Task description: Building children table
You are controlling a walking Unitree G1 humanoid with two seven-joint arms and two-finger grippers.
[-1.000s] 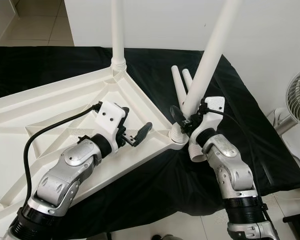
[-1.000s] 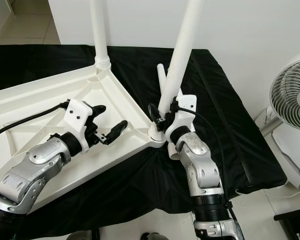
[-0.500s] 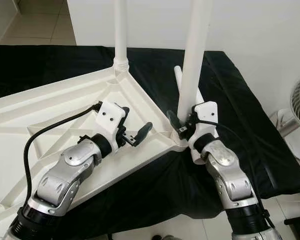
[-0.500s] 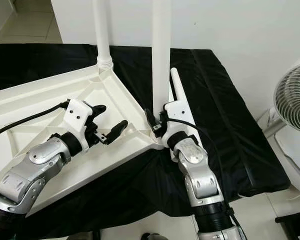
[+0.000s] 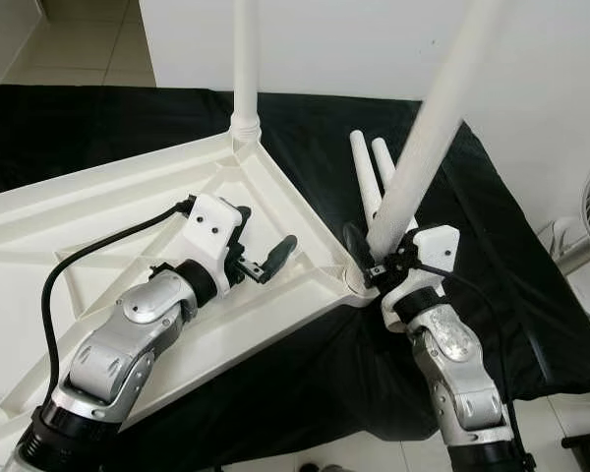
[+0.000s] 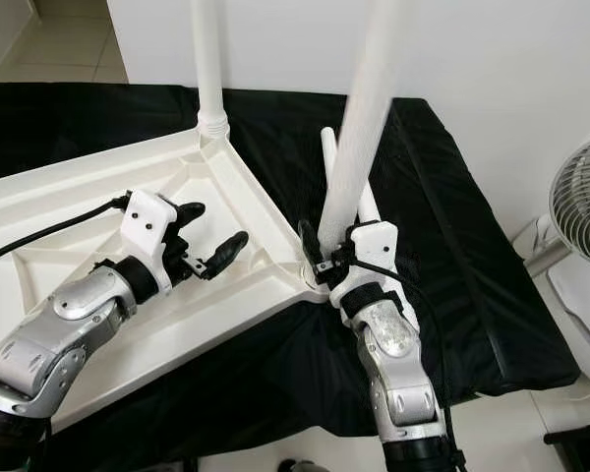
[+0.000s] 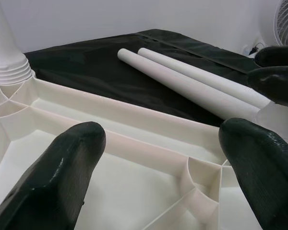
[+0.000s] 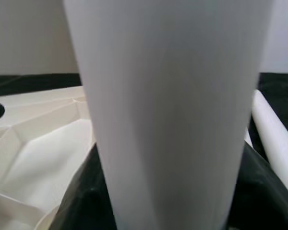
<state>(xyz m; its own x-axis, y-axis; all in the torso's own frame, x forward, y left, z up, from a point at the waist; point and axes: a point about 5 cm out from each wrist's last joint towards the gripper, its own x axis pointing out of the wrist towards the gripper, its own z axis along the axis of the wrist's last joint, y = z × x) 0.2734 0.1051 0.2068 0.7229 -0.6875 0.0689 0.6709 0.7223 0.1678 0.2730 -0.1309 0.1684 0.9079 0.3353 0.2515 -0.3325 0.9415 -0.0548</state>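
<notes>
The white tabletop (image 5: pixel 98 211) lies upside down on a black cloth. One white leg (image 5: pixel 244 69) stands upright in its far corner socket. My right gripper (image 5: pixel 377 251) is shut on a second leg (image 5: pixel 433 128), low on the shaft; the leg leans to the right with its foot at the near corner socket (image 5: pixel 357 278). The right wrist view looks straight at that leg (image 8: pixel 168 110), with black fingers (image 8: pixel 79 196) on either side of it. My left gripper (image 5: pixel 264 230) hovers open over the tabletop's ribbed underside (image 7: pixel 134 191), holding nothing. Two loose legs (image 5: pixel 371 172) lie on the cloth behind the corner.
The black cloth (image 6: pixel 442 206) covers the support to the right and front of the tabletop. A white fan (image 6: pixel 582 197) stands on the floor at the far right. A white wall runs behind, with tiled floor (image 5: pixel 69 39) at the back left.
The leg in my right gripper has swung from upright half a second ago to leaning right, as it did a second ago. My left gripper has stayed open in place.
</notes>
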